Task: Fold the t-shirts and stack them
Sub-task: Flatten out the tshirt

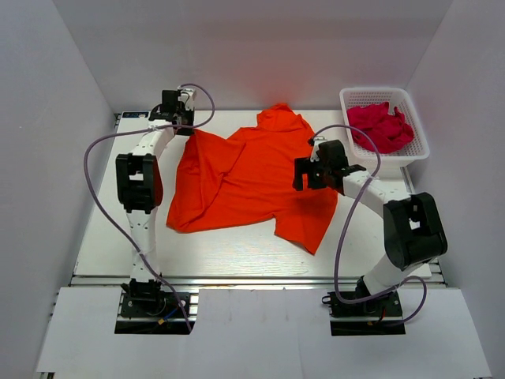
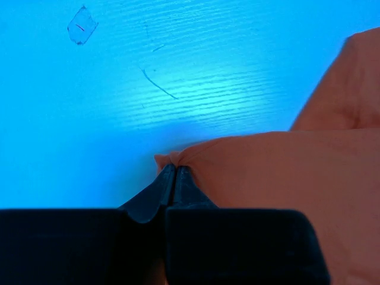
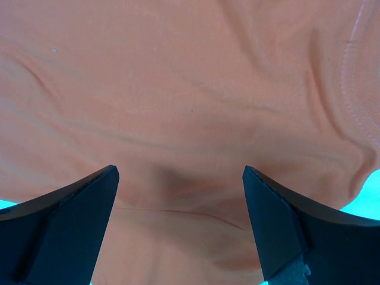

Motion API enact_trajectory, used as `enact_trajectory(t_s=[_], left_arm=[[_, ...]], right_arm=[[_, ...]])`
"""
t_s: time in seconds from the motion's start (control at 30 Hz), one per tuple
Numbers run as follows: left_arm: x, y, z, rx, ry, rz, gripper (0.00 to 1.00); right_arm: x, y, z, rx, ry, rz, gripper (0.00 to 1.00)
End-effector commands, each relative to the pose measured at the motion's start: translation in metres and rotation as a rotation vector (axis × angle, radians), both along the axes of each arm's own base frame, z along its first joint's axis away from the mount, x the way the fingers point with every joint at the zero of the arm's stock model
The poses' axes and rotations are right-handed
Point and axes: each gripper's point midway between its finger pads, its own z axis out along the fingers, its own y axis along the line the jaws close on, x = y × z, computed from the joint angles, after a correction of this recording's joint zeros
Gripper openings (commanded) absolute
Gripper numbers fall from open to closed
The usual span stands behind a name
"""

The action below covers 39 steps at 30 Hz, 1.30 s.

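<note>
The orange-red t-shirt point(image 1: 252, 178) lies rumpled and partly spread on the white table point(image 1: 229, 251). My left gripper point(image 1: 184, 126) is at the shirt's far left corner. In the left wrist view the left gripper point(image 2: 173, 168) is shut on a pinched corner of the orange fabric point(image 2: 285, 178). My right gripper point(image 1: 306, 174) hovers over the shirt's right side. In the right wrist view the right gripper point(image 3: 181, 172) is open, with orange cloth point(image 3: 178, 89) and a fold line below the gap. Crimson-pink t-shirts point(image 1: 381, 126) lie bunched in the basket.
A white lattice basket point(image 1: 375, 92) stands at the table's far right corner. Purple cables loop from both arms over the table sides. White walls close in the table on the left, back and right.
</note>
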Motion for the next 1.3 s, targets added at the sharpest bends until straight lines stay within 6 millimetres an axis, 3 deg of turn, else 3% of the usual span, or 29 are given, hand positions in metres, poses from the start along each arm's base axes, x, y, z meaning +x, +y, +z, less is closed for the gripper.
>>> enact_trajectory(t_s=[0.0, 0.27, 0.4, 0.53, 0.7, 0.73, 0.83, 0.87, 1.03, 1.07, 1.1, 1.13, 1.17, 1.2, 1.23, 1.27], left_arm=[[0.031, 0.009, 0.03, 0.038, -0.11, -0.109, 0.0], [0.061, 0.074, 0.042, 0.096, -0.235, -0.091, 0.0], [0.074, 0.09, 0.032, 0.068, -0.286, -0.114, 0.0], [0.088, 0.093, 0.03, 0.022, -0.336, -0.186, 0.0], [0.105, 0.12, 0.019, 0.039, -0.389, -0.141, 0.0], [0.106, 0.123, 0.019, 0.041, -0.385, -0.122, 0.09], [0.111, 0.131, 0.027, 0.051, -0.405, -0.061, 0.86], [0.112, 0.134, 0.028, 0.033, -0.406, -0.02, 0.98], [0.101, 0.14, 0.073, -0.014, -0.414, 0.087, 1.0], [0.094, 0.14, 0.072, -0.018, -0.392, 0.102, 1.0], [0.084, 0.138, 0.104, -0.04, -0.419, 0.115, 1.0], [0.076, 0.136, 0.112, -0.048, -0.413, 0.12, 1.0], [0.062, 0.131, 0.096, -0.068, -0.361, 0.116, 1.0], [0.047, 0.126, 0.124, -0.09, -0.379, 0.119, 1.0], [0.034, 0.124, 0.122, -0.102, -0.343, 0.126, 1.0], [0.017, 0.113, 0.096, -0.123, -0.262, 0.128, 1.0]], right_arm=[[0.013, 0.0, 0.004, -0.012, -0.011, -0.008, 0.91], [0.015, -0.005, -0.023, -0.053, 0.056, -0.043, 0.91], [0.012, -0.008, -0.039, -0.069, 0.102, -0.057, 0.91], [0.009, -0.007, -0.051, -0.071, 0.141, -0.062, 0.91], [0.011, -0.008, -0.056, -0.081, 0.154, -0.074, 0.91], [0.01, -0.006, -0.058, -0.079, 0.16, -0.071, 0.91], [0.013, -0.003, -0.057, -0.068, 0.16, -0.065, 0.91], [0.016, -0.002, -0.056, -0.067, 0.154, -0.059, 0.91], [0.024, 0.004, -0.038, -0.046, 0.107, -0.036, 0.91], [0.025, 0.006, -0.029, -0.038, 0.084, -0.022, 0.91], [0.029, 0.008, -0.02, -0.027, 0.057, -0.023, 0.91], [0.028, 0.008, -0.018, -0.025, 0.05, -0.017, 0.91], [0.03, 0.01, -0.009, -0.009, 0.027, -0.011, 0.91], [0.031, 0.013, 0.0, 0.005, 0.003, -0.006, 0.91], [0.028, 0.013, 0.004, 0.014, -0.006, -0.004, 0.91], [0.028, 0.016, 0.007, 0.033, -0.01, 0.002, 0.91]])
